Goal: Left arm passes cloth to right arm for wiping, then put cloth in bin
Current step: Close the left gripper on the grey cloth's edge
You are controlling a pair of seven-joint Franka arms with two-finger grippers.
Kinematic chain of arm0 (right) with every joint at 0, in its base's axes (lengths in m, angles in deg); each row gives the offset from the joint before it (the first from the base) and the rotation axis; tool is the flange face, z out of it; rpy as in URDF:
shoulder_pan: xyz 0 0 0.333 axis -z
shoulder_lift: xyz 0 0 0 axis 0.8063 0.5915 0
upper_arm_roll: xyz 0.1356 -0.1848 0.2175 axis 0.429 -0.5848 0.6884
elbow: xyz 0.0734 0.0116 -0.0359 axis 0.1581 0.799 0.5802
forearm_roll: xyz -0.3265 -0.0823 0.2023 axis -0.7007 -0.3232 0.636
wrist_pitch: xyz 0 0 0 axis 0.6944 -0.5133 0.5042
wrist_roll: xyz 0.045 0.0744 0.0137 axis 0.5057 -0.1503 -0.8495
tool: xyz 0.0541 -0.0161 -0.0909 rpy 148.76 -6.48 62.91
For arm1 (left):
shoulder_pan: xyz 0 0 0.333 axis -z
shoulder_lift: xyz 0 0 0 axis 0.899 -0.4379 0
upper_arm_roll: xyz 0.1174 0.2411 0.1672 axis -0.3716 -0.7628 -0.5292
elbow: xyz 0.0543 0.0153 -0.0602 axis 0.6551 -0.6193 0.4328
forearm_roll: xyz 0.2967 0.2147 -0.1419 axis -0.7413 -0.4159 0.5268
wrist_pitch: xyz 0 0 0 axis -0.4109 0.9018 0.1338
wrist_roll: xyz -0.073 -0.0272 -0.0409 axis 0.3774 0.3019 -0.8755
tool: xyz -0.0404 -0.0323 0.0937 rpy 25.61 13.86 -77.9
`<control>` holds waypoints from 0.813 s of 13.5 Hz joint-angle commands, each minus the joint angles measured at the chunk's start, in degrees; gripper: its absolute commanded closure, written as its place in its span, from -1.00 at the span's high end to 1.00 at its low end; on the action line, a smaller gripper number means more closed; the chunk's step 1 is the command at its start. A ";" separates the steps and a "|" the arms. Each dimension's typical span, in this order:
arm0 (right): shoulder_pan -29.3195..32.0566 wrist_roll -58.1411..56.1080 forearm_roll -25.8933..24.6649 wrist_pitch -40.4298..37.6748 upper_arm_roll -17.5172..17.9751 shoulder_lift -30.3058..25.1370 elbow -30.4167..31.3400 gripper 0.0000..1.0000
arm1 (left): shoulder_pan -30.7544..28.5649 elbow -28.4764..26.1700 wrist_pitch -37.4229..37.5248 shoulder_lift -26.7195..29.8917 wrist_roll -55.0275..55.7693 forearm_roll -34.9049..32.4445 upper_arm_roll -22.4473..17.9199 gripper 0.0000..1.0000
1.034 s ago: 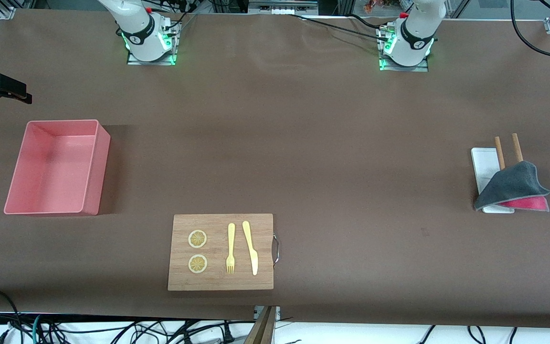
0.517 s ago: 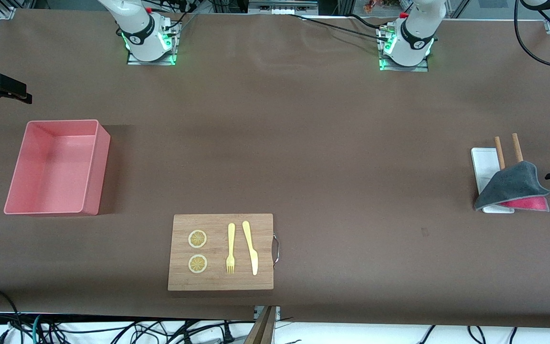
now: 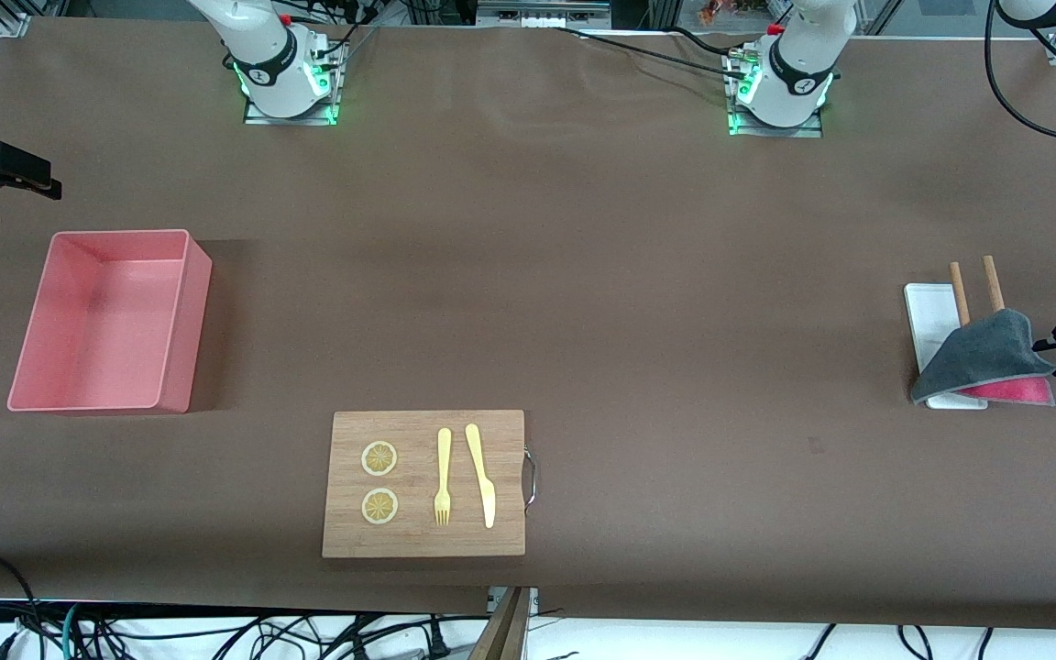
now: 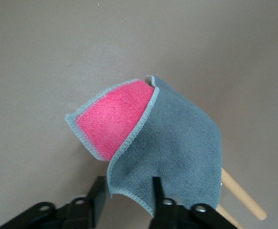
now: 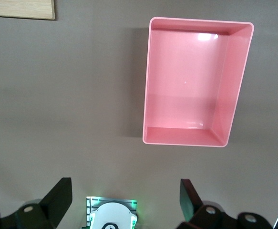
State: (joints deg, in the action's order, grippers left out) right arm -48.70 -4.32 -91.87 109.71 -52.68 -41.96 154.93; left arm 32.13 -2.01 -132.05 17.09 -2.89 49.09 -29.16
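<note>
Left tool [image 4: 124, 198] half-spread straddling the grey corner of the cloth [image 4: 169, 143], draped over sticks [image 3: 975, 289]; soft, light, floppy, so pinch the doubled edge; right tool [image 5: 124, 198] waits spread above the bin [image 5: 196, 81].

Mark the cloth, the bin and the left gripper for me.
cloth [image 3: 982, 353]: front view, grey upper face.
bin [image 3: 175, 323]: front view, side wall.
left gripper [image 4: 127, 195]: left wrist view, between fingertips at cloth's edge.
</note>
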 commanded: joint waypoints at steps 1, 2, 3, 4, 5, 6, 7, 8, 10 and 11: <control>0.59 0.55 1.17 -0.34 0.17 0.47 -1.18 1.00 | -0.53 0.50 0.77 -0.08 -2.75 1.39 0.17 -0.80; 0.59 0.55 1.17 -0.34 0.17 0.47 -1.18 1.00 | -0.62 0.50 0.77 -0.08 -4.76 1.30 0.17 -1.00; 0.51 0.55 1.17 -0.25 0.17 0.47 -1.18 1.00 | -0.54 0.50 0.77 0.18 -7.04 1.21 0.17 -1.00; 0.50 0.55 1.17 -0.25 0.17 0.47 -1.18 1.00 | -0.62 0.85 0.77 0.27 -8.19 1.21 0.17 -1.00; 0.59 0.55 1.17 -0.25 0.17 0.47 -1.18 1.00 | -0.62 1.03 0.86 0.53 -8.38 1.13 0.17 -1.00; 0.59 0.55 1.17 -0.25 0.17 0.47 -1.18 1.00 | -0.62 1.03 0.94 0.80 -8.30 1.12 0.17 -1.00; 0.59 0.55 1.17 -0.16 0.17 0.56 -1.18 1.00 | -0.62 1.20 1.29 1.41 -8.21 0.95 0.17 -1.00; 0.51 0.55 1.17 -0.16 0.17 0.65 -1.18 1.00 | -0.36 1.21 2.25 2.46 -7.95 0.86 0.17 -1.00; 0.51 0.55 1.17 -0.25 0.17 0.56 -1.18 1.00 | 0.25 1.29 5.32 4.74 -7.51 0.86 0.34 -1.00; 0.59 0.55 1.17 -0.16 0.17 0.65 -1.18 1.00 | 0.78 1.29 7.34 6.06 -6.11 0.77 0.34 -1.00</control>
State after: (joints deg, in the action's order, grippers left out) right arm -48.70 -4.32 -91.86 109.77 -52.68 -41.76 154.93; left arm 32.18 -0.56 -128.39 19.88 -9.28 49.09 -28.84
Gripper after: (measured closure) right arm 0.000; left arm 0.982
